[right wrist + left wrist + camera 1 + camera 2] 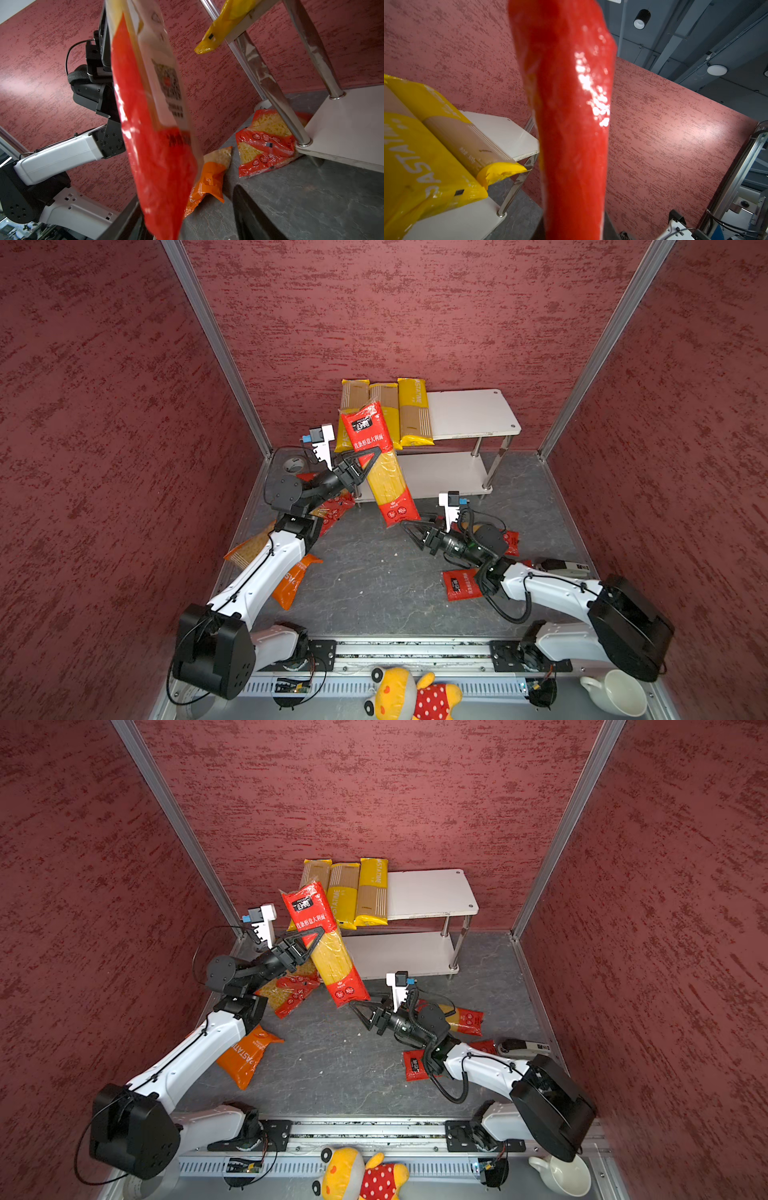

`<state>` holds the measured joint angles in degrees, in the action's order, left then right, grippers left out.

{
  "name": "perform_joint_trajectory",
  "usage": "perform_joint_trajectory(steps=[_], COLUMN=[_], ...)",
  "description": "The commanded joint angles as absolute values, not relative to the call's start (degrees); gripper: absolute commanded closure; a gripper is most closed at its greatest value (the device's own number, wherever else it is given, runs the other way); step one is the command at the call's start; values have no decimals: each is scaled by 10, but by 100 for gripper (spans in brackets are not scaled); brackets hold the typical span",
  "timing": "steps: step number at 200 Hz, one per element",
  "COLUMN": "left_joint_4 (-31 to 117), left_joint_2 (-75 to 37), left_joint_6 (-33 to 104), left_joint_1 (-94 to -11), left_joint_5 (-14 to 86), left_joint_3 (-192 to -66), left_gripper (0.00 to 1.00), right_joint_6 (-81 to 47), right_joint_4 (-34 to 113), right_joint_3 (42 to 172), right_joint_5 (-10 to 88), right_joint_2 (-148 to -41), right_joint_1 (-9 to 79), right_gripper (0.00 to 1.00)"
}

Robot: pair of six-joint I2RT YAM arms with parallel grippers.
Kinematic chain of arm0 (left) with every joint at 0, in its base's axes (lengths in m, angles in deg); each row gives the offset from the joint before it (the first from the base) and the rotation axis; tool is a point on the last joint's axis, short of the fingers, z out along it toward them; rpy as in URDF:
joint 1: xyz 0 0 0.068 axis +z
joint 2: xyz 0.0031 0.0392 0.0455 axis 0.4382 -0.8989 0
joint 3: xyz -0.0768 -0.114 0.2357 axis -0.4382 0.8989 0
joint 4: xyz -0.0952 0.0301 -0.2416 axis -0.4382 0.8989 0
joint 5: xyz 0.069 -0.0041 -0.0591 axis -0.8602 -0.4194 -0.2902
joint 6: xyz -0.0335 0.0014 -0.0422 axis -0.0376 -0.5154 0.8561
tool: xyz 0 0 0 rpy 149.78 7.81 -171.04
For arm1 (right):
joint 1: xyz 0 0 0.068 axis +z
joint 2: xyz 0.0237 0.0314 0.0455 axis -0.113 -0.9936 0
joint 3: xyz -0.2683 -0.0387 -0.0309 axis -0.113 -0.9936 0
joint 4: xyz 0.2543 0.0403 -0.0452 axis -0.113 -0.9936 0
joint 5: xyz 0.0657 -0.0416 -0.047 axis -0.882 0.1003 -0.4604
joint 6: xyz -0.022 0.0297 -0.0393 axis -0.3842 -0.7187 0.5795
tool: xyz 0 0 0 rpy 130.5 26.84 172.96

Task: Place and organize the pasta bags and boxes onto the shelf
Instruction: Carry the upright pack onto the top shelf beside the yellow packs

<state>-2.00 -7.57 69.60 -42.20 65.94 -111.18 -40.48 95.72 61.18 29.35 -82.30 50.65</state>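
A long red spaghetti pack [380,464] [328,944] hangs tilted in the air in front of the shelf [469,410] [428,890]. My left gripper [370,464] [313,946] is shut on its middle. In the left wrist view the red pack [571,124] fills the centre. My right gripper [409,533] [358,1014] is open just below the pack's lower end [153,135], which dangles by its spread fingers [249,212]. Three yellow spaghetti packs [386,410] [349,890] [425,155] lie side by side on the left of the top board.
On the floor lie an orange bag [295,580] [209,182], a red short-pasta bag [332,510] [268,141] by the shelf leg, another red bag [509,541] and a red pack [459,583] under the right arm. A plush toy [411,695] and a white cup [615,693] sit in front.
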Motion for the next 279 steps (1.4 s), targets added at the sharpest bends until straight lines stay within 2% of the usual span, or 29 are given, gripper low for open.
perform_joint_trajectory(steps=[1, 35, 67, 113, 150, 178, 203, 242, 279], left_joint_4=[-96, -110, -112, -125, -115, -107, -111, -104, -76], left_joint_2=[-83, -103, -106, -107, -95, -92, -100, -106, -98], left_joint_6=[710, 718, 722, 733, 727, 720, 730, 739, 724], left_joint_1=[-430, -448, -452, -470, -468, -466, -467, -468, -469], left_joint_5=[603, 595, 590, 588, 587, 587, 584, 582, 581], left_joint_3=[-1147, -1158, -1152, -1147, -1145, -1144, -1143, -1140, -1138], left_gripper=[90, 90, 89, 88, 87, 86, 82, 58, 44], right_joint_6=[-431, -439, -456, -498, -502, -509, -510, -516, -511], right_joint_4=[1023, 1051, 1149, 1231, 1236, 1244, 1237, 1242, 1241], right_joint_3=[600, 637, 632, 663, 670, 666, 666, 668, 692], right_joint_5=[325, 308, 312, 354, 381, 392, 398, 399, 386], right_joint_2=[-822, -835, -851, -930, -945, -938, -933, -935, -941], right_joint_1=[510, 510, 510, 508, 500, 492, 491, 491, 477], right_gripper=[35, 35, 33, 34, 37, 49, 66, 85, 92])
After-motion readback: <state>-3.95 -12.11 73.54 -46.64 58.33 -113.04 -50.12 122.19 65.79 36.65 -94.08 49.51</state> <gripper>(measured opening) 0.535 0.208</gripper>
